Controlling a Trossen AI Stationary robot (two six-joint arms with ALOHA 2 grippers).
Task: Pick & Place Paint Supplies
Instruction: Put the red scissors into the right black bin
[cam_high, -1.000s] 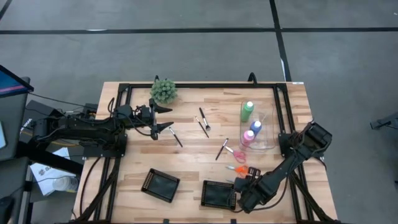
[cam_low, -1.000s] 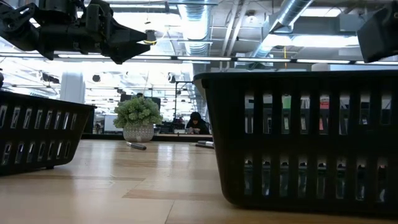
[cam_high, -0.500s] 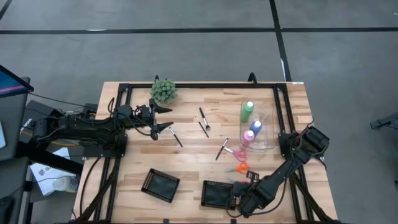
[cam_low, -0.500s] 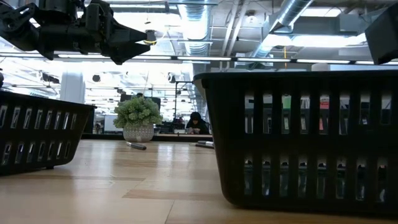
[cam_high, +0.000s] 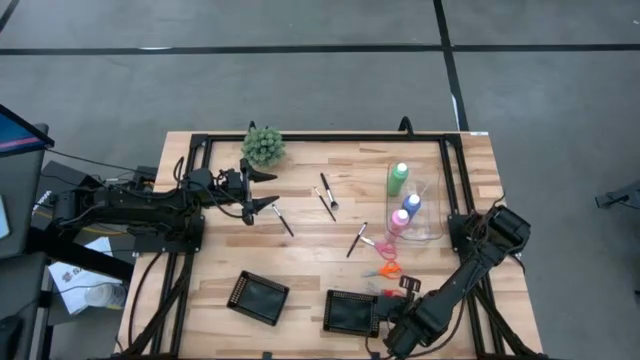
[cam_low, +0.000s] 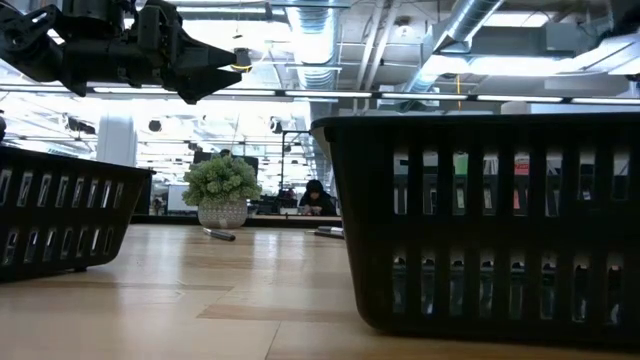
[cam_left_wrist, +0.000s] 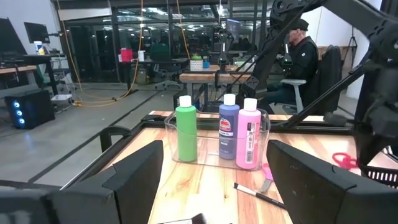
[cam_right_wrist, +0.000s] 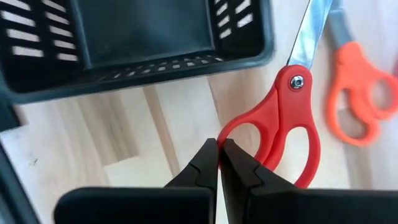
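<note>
Right pincer at red scissors, beside the tray.

Right pincer (cam_right_wrist: 219, 163) fingers together at the red scissors' (cam_right_wrist: 283, 118) handle loop, just beside the black tray (cam_right_wrist: 137, 43); gripping the loop. Left pincer (cam_high: 262, 190) apart, waiting near the plant (cam_high: 264, 145).

Looks like an open-plan robotics lab or tech workspace. Bare ventilation ducts (cam_low: 318, 40) and pipes overhead with strip lighting, a polished concrete floor (cam_high: 300, 80) marked with dark tape lines. Farther back, glass partitions, desks (cam_left_wrist: 205, 78) with monitors, and a seated person (cam_left_wrist: 298, 56).
</note>
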